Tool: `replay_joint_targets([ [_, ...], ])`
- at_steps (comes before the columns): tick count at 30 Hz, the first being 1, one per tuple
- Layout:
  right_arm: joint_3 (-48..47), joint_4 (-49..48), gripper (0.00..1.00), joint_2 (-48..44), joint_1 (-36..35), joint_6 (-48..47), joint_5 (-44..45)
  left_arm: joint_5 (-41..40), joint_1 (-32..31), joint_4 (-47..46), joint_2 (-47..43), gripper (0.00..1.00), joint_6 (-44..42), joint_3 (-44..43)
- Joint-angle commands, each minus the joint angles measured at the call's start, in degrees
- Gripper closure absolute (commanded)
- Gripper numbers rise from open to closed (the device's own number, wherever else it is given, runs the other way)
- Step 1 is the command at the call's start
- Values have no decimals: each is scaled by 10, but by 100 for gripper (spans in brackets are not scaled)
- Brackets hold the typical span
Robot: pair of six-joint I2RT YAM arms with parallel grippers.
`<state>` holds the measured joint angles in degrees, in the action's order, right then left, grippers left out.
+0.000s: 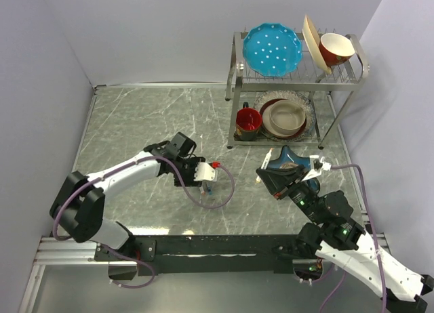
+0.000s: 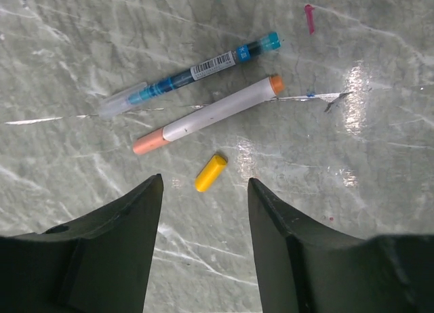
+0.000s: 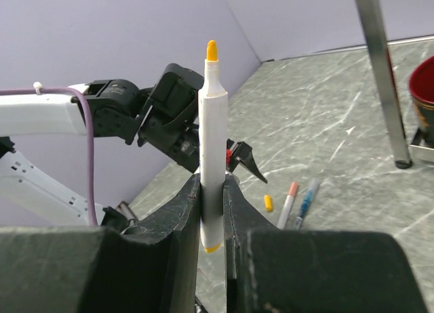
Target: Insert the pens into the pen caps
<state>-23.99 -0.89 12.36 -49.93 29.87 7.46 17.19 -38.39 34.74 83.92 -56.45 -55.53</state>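
The left gripper point(image 2: 205, 181) is hovering, spread, over the yellow cap point(image 2: 211, 173); the teal pen point(image 2: 190, 72) and the salmon-tipped pen point(image 2: 210, 114) are lying just beyond that cap. The right gripper point(image 3: 212, 188) is pinching 1 white pen point(image 3: 211, 116) by its lower barrel, which is likely light, stiff and slippery.

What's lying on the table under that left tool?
Under the open left tool lies a yellow pen cap, below the gap between its fingers. Just beyond lie a white pen with a salmon end and a blue pen. Whatever the fingers themselves cover cannot be seen.
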Motion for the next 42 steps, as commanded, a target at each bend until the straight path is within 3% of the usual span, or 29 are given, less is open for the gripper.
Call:
replay_joint_targets([
  [1,-18,4,100,-20,2,-20,32,32,8,11,32,44,-35,-34],
  [27,-26,40,100,-58,2,-44,62,-36,37,-35,143,59,5,-6],
  [32,-26,42,100,-59,2,-42,62,-64,38,-50,150,74,46,-1],
  [34,-26,44,100,-60,2,-42,62,-68,38,-49,150,76,63,2],
  [42,-30,46,100,-72,2,-35,57,-66,38,-68,106,68,84,41],
])
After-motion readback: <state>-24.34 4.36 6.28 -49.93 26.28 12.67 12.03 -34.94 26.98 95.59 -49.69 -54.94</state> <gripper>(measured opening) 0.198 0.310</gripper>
